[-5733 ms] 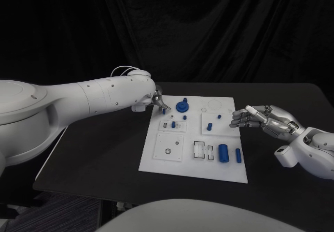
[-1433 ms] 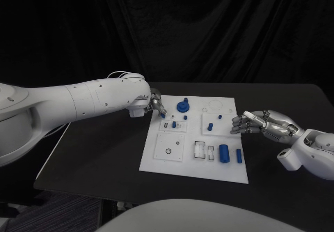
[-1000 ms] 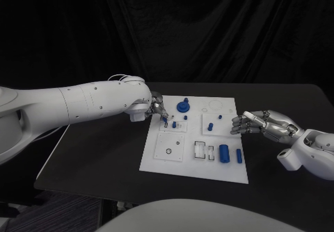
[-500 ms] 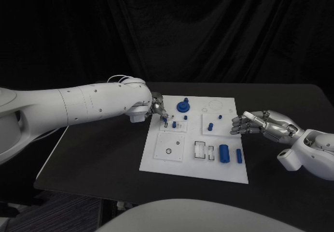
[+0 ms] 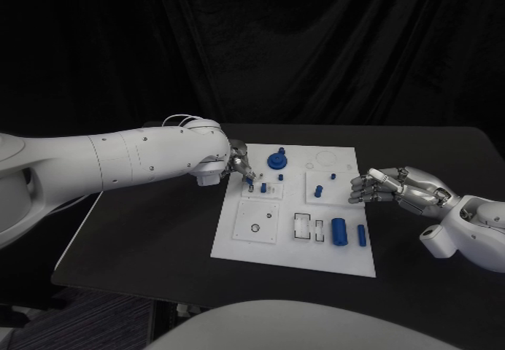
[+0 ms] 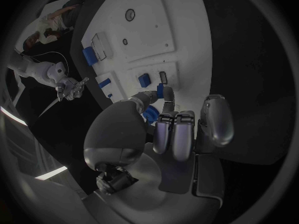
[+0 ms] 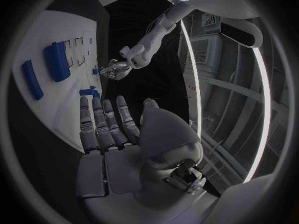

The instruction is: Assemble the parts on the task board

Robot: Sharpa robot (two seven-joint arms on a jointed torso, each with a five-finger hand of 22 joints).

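The flat white rectangular task board (image 5: 240,240) lies in the middle of the black table (image 5: 147,240), its long axis running from 12 to 6 o'clock in the head view. On it, a large blue knobbed part (image 5: 276,160) stands at about 12 o'clock. A thick blue cylinder (image 5: 338,230) and a thinner blue bar (image 5: 360,234) lie toward 4 o'clock, both with their long axes along the board's length. A short blue peg (image 5: 317,192) sits near the middle right.

The silver left hand (image 5: 240,165) hangs over the board's 10 o'clock corner. In the left wrist view its fingertips (image 6: 163,97) pinch a small blue peg (image 6: 160,90), which points toward the board just beside a dark slot. The white left arm (image 5: 116,164) hides the table's 9 o'clock side.

The silver right hand (image 5: 390,186) hovers just off the board's 3 o'clock edge, fingers extended and apart, holding nothing.
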